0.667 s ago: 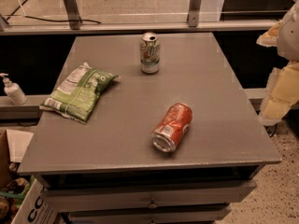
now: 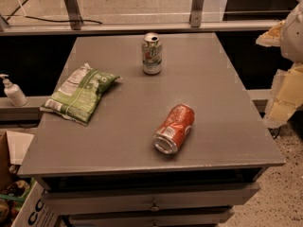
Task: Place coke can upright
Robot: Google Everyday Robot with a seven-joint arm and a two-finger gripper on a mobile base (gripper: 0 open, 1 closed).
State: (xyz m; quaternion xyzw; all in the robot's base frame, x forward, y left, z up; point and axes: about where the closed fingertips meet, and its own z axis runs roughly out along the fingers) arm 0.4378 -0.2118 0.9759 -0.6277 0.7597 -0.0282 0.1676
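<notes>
You are looking at a wide grey flat-topped counter [image 2: 222, 103] with drawers showing below its near edge. A green and white crinkled foil snack bag [image 2: 79, 93] is lying flat on its left part. Off the counter's right edge, the robot's pale cream end effector [image 2: 284, 98] is hanging well apart from everything on the counter. It is wide open.

The red-orange aluminium coke can [image 2: 174, 128] with white lettering is lying on its side, near the front edge and right of centre, its silver end pointing near-left. A white-and-green aluminium soda can [image 2: 152, 53] is standing upright at the far middle. A small white plastic pump bottle [image 2: 13, 91] is sitting on a ledge to the left.

By my reading, nothing is done yet. Reaching, grasping and standing the coke can up are all waiting for you.
</notes>
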